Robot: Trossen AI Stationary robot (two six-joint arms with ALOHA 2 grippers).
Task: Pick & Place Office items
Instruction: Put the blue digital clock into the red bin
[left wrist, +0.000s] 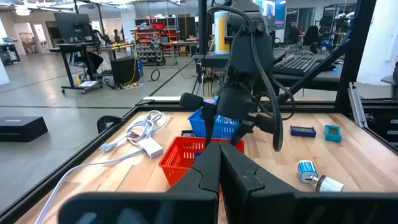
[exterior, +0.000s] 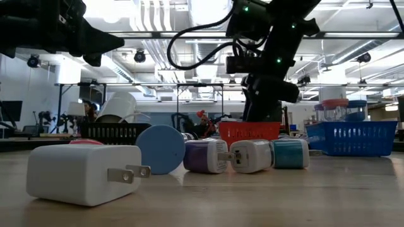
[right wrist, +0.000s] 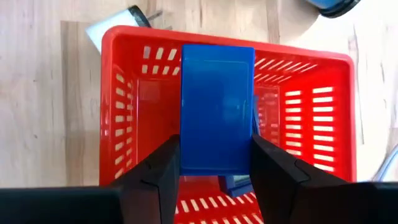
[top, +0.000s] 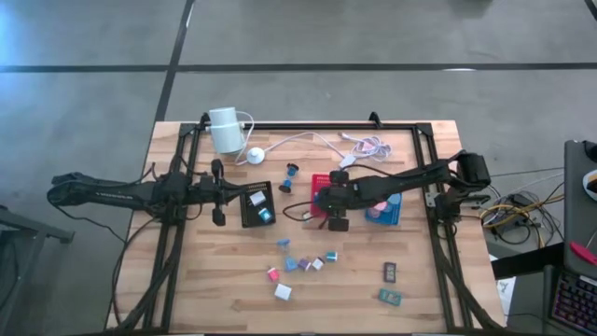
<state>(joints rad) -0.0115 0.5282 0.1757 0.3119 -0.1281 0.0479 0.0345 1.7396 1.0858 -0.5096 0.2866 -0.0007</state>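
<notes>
My right gripper (top: 334, 201) (right wrist: 216, 149) hangs over the red tray (right wrist: 124, 93) (top: 320, 183), shut on a blue rectangular block (right wrist: 216, 93). Another blue piece (right wrist: 239, 182) lies in the tray below it. My left gripper (top: 224, 192) (left wrist: 219, 158) is shut and holds nothing; it hovers just left of the black tray (top: 256, 205), which holds a white and a blue piece. A cluster of white, blue, pink and purple blocks (top: 300, 264) (exterior: 82, 173) lies near the table's near edge. Two small rectangular devices, one dark and one teal, lie to its right. My right gripper pinches the blue block between its two fingers by its long side edges (right wrist: 186, 146), at the end nearest the wrist. The fingers (right wrist: 163, 165) come from above, pointing down, and lie along the block. The block is lifted clear over the red tray's inside.
A blue tray (top: 382, 211) stands right of the red one. The white cylinder (top: 224, 129) with its white cable (top: 317, 142) sits by the far edge. Small blue pieces (top: 291, 171) lie between the black and red trays. Black frame rails (top: 173, 233) run along both table sides.
</notes>
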